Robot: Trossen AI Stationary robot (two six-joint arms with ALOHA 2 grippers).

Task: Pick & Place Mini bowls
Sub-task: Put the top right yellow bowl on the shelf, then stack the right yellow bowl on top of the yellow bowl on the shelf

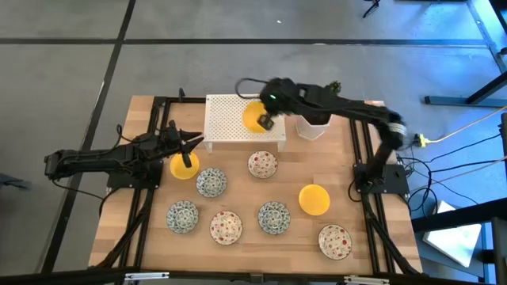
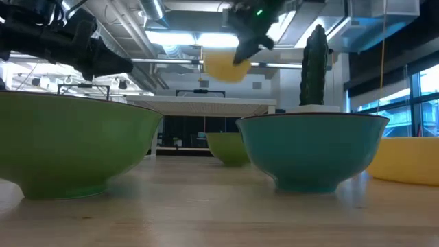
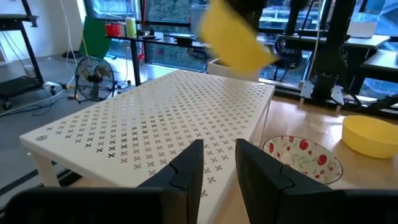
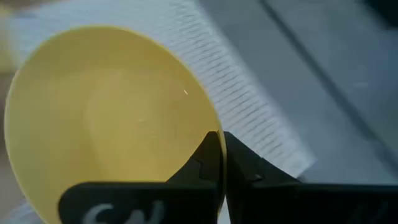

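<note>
My right gripper is shut on a plain yellow mini bowl and holds it in the air over the white perforated rack. The low view shows that bowl high above the table. My left gripper stands level near the table's left edge, open, with nothing between its fingers. A second yellow bowl rests on the table just below it. Several other mini bowls rest on the wood: green-blue patterned, red-speckled and another yellow one. My right gripper pinches the yellow bowl's rim, one finger inside the bowl and one outside. The fingers slant down from the table's right side. The bowl is lifted clear of the rack and tilted, its opening turned toward the wrist.
A white pot with a cactus stands right of the rack, under my right arm. More bowls lie in a row near the table's near edge. The rack's top is bare.
</note>
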